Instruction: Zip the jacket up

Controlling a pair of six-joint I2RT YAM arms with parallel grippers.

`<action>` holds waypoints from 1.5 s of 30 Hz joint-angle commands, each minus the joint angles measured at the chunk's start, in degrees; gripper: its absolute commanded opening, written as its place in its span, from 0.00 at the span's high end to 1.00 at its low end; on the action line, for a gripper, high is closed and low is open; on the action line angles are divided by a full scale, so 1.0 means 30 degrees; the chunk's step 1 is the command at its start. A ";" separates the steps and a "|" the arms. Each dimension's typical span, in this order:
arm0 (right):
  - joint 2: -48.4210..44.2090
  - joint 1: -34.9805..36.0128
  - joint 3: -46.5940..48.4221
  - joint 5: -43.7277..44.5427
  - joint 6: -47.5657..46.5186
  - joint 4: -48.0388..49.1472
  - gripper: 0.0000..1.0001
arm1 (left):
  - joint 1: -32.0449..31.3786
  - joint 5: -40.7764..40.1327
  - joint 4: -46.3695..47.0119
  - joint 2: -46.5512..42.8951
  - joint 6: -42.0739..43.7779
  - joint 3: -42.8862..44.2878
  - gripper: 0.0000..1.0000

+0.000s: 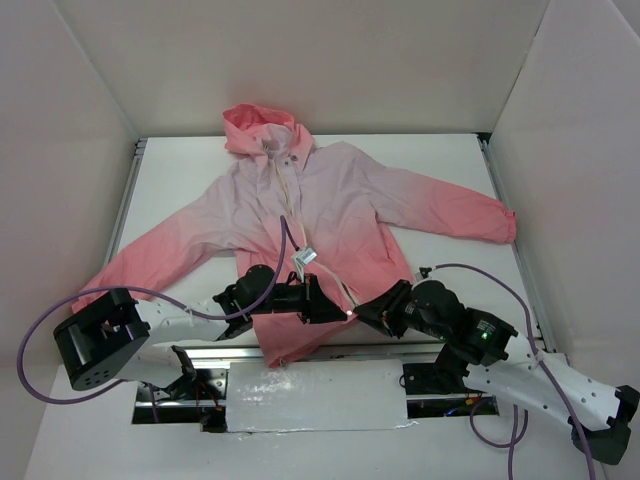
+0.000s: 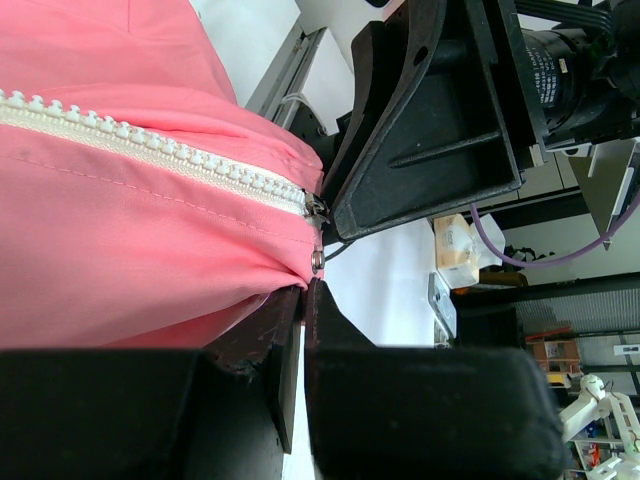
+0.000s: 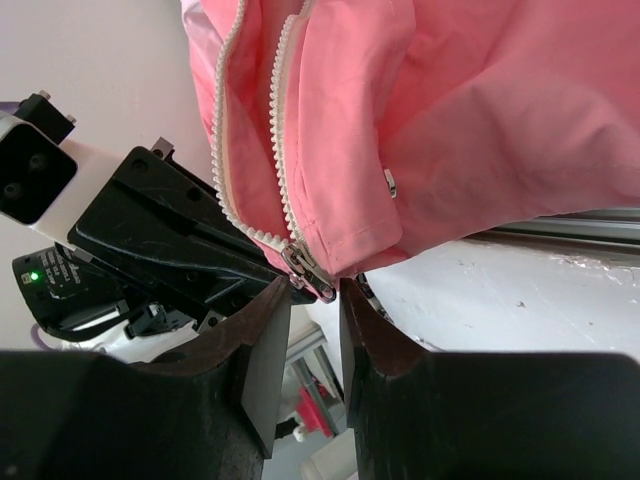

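The white surface (image 1: pixel 440 170) carries the jacket (image 1: pixel 330 200), spread flat with its front up, hood (image 1: pixel 262 125) at the far side and hem (image 2: pixel 200 300) at the near edge by the arm bases. The zipper (image 3: pixel 280 150) runs down the centre; its two tooth rows stand apart above the hem, so I judge the closing run has barely begun. The left tool (image 2: pixel 305 290) is at the hem just beside the zipper foot, jaws nearly together, clamping the fabric edge. The right tool (image 3: pixel 315 300) faces it; its jaws stand a narrow gap apart with the slider (image 3: pixel 305 268) at their mouth, and I cannot tell whether they grip it. Next move, in my judgement: secure the slider, hold the hem taut, then draw toward the hood along the tooth line.
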 commanded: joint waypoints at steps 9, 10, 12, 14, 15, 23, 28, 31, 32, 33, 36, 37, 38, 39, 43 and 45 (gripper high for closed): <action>0.0050 0.0157 0.0372 0.0418 -0.0332 0.0517 0.68 | 0.0026 0.0328 0.1238 -0.0447 0.0317 0.0560 1.00; -0.0037 0.0157 0.0431 0.0447 -0.0390 0.0314 0.68 | 0.0026 0.0356 0.1267 -0.0447 0.0289 0.0560 1.00; -0.0096 0.0157 0.0577 0.0651 -0.0420 0.0049 0.68 | 0.0026 0.0386 0.1355 -0.0388 0.0259 0.0531 1.00; -0.0185 0.0128 0.0724 0.0710 -0.0507 -0.0215 0.68 | 0.0026 0.0415 0.1443 -0.0330 0.0230 0.0531 1.00; -0.0185 0.0156 0.0782 0.0740 -0.0566 -0.0303 0.68 | 0.0026 0.0386 0.1443 -0.0359 0.0230 0.0502 1.00; -0.0184 0.0157 0.1134 0.0594 -0.0772 -0.0480 0.68 | 0.0026 0.0386 0.1414 -0.0300 0.0259 0.0560 1.00; -0.0301 0.0157 0.1251 0.0856 -0.0947 -0.0450 0.68 | 0.0026 0.0416 0.1414 -0.0271 0.0230 0.0560 1.00; -0.0301 0.0128 0.1252 0.0886 -0.0977 -0.0450 0.68 | 0.0026 0.0415 0.1414 -0.0271 0.0230 0.0589 1.00; -0.0302 0.0156 0.1252 0.0858 -0.0977 -0.0421 0.68 | 0.0026 0.0415 0.1414 -0.0271 0.0230 0.0589 1.00; -0.0244 0.0157 0.1281 0.0828 -0.1006 -0.0450 0.68 | 0.0026 0.0444 0.1356 -0.0271 0.0259 0.0589 1.00; -0.0097 0.0157 0.1544 0.0799 -0.1152 -0.0596 0.69 | 0.0026 0.0357 0.1268 -0.0330 0.0318 0.0560 1.00; -0.0097 0.0128 0.1748 0.0828 -0.1269 -0.0800 0.69 | 0.0026 0.0357 0.1297 -0.0301 0.0289 0.0531 1.00; -0.0068 0.0156 0.1837 0.0886 -0.1328 -0.0889 0.69 | 0.0026 0.0386 0.1326 -0.0300 0.0288 0.0531 1.00; -0.0038 0.0157 0.1925 0.0945 -0.1357 -0.1122 0.69 | 0.0026 0.0415 0.1326 -0.0300 0.0259 0.0531 1.00; 0.0020 0.0128 0.1984 0.0858 -0.1417 -0.1154 0.69 | 0.0026 0.0357 0.1327 -0.0300 0.0288 0.0560 1.00; 0.0020 0.0186 0.1839 0.0769 -0.1388 -0.1036 0.69 | 0.0026 0.0328 0.1326 -0.0300 0.0288 0.0589 1.00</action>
